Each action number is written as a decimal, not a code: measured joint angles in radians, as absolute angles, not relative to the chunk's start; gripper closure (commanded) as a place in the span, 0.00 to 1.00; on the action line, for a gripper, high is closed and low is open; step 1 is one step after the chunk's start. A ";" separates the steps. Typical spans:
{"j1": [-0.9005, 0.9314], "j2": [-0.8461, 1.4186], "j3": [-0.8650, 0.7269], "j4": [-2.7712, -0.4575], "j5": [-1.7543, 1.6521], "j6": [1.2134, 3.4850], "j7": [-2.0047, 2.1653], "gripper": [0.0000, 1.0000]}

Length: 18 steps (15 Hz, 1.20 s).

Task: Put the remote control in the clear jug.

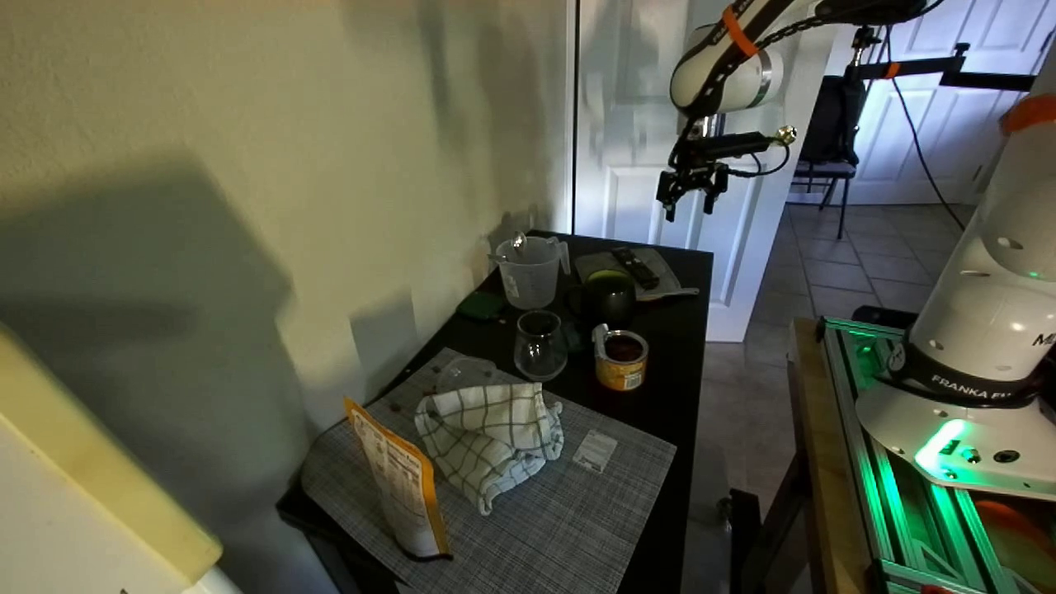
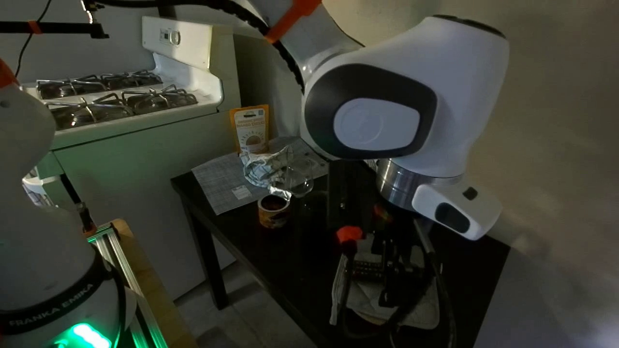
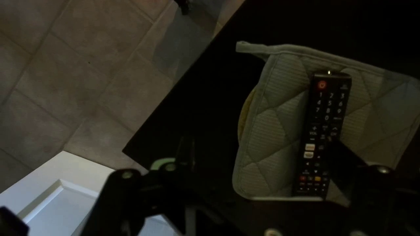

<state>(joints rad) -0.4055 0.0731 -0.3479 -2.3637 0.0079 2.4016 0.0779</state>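
The remote control (image 3: 320,127) lies on a puffy cloth pad (image 3: 279,131) on the table (image 1: 676,346), near the short edge by the door (image 1: 627,198). On it you can read the numbers, "VOL" and "CH". The end effector (image 1: 690,209) hangs in the air, spread wide, holding nothing. The clear jug (image 1: 532,280) stands by the edge along the wall (image 1: 371,165), close to the door-end corner. A dark mug (image 1: 609,301) stands near both pad and jug. Next come a clear glass (image 1: 540,355) and a can (image 1: 620,375) with its lid peeled back. At the opposite end, a mat (image 1: 577,520) has a checked cloth (image 1: 487,445), a bag (image 2: 250,129) that seems to say "MANGO", and a small white label (image 1: 595,451), too tiny to read. The robot's base (image 2: 53,302) says "FRANKA EMIKA".
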 measured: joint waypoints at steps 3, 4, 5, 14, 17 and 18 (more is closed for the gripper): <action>-0.402 0.096 -0.349 -2.343 0.010 2.401 0.078 0.00; -0.402 0.094 -0.349 -2.343 0.010 2.401 0.078 0.00; -0.402 0.093 -0.349 -2.343 0.010 2.401 0.078 0.00; -0.400 0.276 -0.317 -2.172 0.133 2.439 0.009 0.00; -0.408 0.383 -0.280 -2.085 0.207 2.439 -0.021 0.00; -0.410 0.413 -0.267 -2.062 0.224 2.439 -0.023 0.00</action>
<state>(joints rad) -0.4096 0.4133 -0.2673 -2.0623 0.2238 2.4392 -0.0231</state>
